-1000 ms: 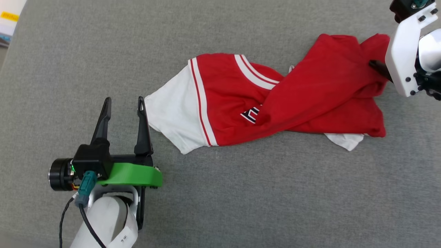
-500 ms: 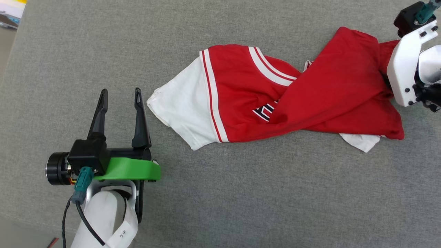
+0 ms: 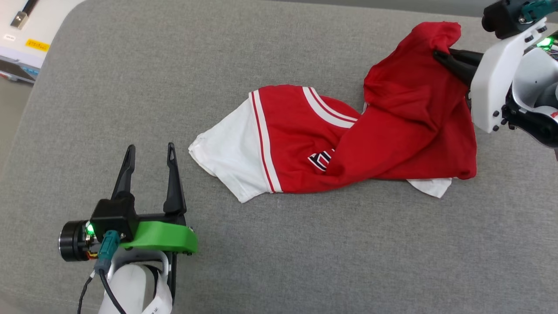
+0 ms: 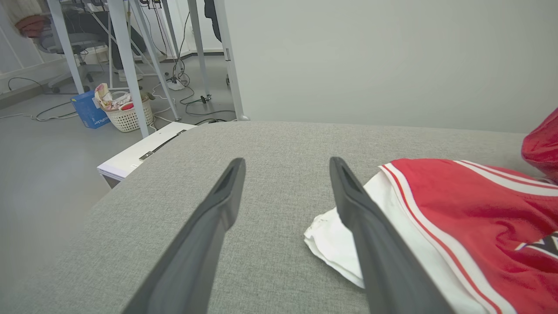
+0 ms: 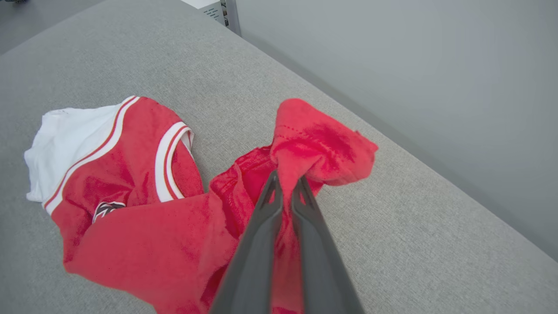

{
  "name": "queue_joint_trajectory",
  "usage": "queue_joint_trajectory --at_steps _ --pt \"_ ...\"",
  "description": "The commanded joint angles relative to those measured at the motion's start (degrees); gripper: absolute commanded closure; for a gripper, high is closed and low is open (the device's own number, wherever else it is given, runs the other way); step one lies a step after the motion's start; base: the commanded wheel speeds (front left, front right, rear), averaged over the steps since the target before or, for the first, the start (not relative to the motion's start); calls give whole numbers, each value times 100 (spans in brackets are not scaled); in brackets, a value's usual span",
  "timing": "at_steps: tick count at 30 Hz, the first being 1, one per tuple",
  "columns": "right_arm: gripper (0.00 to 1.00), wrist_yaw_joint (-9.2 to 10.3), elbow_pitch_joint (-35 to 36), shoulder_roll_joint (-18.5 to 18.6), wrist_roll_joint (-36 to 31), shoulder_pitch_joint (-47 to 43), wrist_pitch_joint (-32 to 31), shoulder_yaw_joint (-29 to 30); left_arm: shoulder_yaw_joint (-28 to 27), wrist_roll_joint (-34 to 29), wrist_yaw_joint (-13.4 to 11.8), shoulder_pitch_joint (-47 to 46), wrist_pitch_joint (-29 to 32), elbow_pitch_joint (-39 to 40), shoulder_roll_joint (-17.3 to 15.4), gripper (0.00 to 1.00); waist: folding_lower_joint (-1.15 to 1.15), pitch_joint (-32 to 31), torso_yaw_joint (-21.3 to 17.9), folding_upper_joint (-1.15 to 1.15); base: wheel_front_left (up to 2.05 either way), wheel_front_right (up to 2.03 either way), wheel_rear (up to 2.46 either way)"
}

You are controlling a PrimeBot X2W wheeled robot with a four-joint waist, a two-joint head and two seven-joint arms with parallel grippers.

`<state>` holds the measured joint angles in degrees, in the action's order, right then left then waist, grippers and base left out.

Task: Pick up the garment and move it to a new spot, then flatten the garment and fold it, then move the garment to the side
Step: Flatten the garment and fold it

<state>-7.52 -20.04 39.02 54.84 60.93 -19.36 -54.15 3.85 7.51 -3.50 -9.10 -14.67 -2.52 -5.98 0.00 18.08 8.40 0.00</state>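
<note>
The right gripper (image 3: 438,54) is closed tight on a bunched corner of the shirt (image 3: 392,126), its two dark fingers pinched together with red cloth pressed between them and a crumpled knob of fabric sticking out past the tips. From that pinch the red body of the shirt hangs and drapes down and away from the gripper onto the gray cushion (image 3: 305,244), so the held end is raised off the surface while the rest lies on it. Further from the right gripper the shirt is twisted over itself: a fold of red covers part of the black-and-white lettering (image 3: 320,159), the striped collar (image 3: 327,107) shows just beyond the fold, and one white sleeve (image 3: 226,157) lies flat at the end farthest from the grip. A second bit of white cloth (image 3: 429,185) pokes out from under the red edge, below the right gripper. The left gripper (image 3: 149,148) is wide open and holds nothing; its fingers point up the cushion with bare gray fabric between them. The white sleeve lies just to the outer side of its right-hand finger, close to it but not touching. Beyond the left gripper's fingertips, past the edge of the cushion, stand a white cabinet (image 4: 139,152), metal table legs (image 4: 126,65), a pale basket (image 4: 126,117) and a blue box (image 4: 89,115) on the floor.
</note>
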Motion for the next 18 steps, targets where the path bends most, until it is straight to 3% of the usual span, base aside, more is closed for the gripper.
queue_joint_trajectory --at_steps 1,10,15,18 --pt "100 3 269 129 66 -133 132 -29 -47 -64 33 149 -32 -22 27 0 0 -355 -159 0 0 0 0" --pt "100 3 1956 1065 429 -2005 557 294 -228 -118 99 652 -33 -126 59 0 0 -868 -477 0 0 0 0" --pt "100 3 2038 1250 559 -3383 656 709 -312 -149 142 801 -33 -196 56 0 0 -1024 -662 0 0 0 0" --pt "100 3 1859 1141 717 -4209 715 977 -339 -172 166 837 -33 -232 63 0 0 -1068 -710 0 0 0 0"
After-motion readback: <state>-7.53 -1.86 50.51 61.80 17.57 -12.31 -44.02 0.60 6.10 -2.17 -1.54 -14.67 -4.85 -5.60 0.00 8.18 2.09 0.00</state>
